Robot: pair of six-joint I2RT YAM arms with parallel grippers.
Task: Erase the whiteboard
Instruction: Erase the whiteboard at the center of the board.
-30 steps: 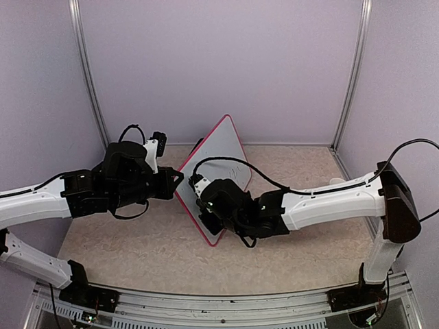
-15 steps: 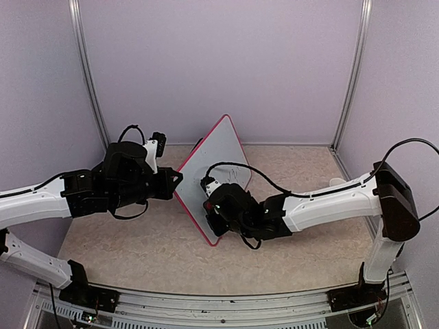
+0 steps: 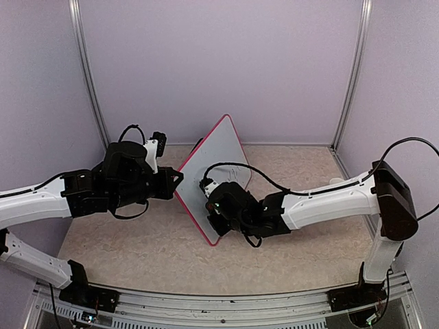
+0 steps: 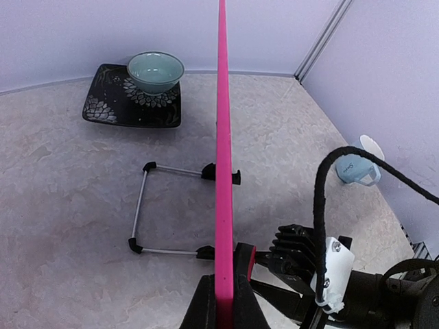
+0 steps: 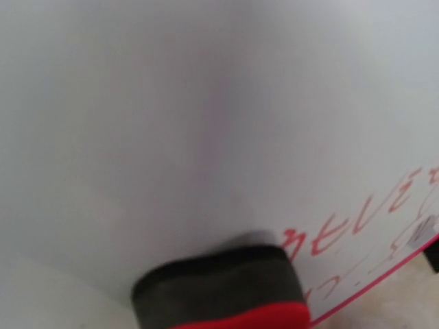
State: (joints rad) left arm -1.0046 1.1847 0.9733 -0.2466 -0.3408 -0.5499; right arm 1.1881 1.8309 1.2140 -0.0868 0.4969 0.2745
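Observation:
The whiteboard (image 3: pixel 221 152), white with a pink-red frame, stands on edge, tilted like a diamond. My left gripper (image 3: pixel 177 179) is shut on its left corner; in the left wrist view the pink edge (image 4: pixel 222 137) runs straight up from between my jaws (image 4: pixel 224 305). My right gripper (image 3: pixel 211 205) is shut on a red-and-black eraser (image 5: pixel 219 288) whose dark felt presses flat against the board's white face. Red handwriting (image 5: pixel 357 229) lies just right of the eraser, near the frame. The eraser (image 4: pixel 245 259) also shows beside the board's edge.
A black square plate (image 4: pixel 110 110) carrying a pale green bowl (image 4: pixel 155 70) sits behind the board. A wire stand (image 4: pixel 140 205) lies on the tabletop beneath it. A small light-blue object (image 4: pixel 357 168) rests by the right wall.
My right gripper has slid the eraser a short way down along the board's face toward its near lower edge. The left arm and the board have stayed put.

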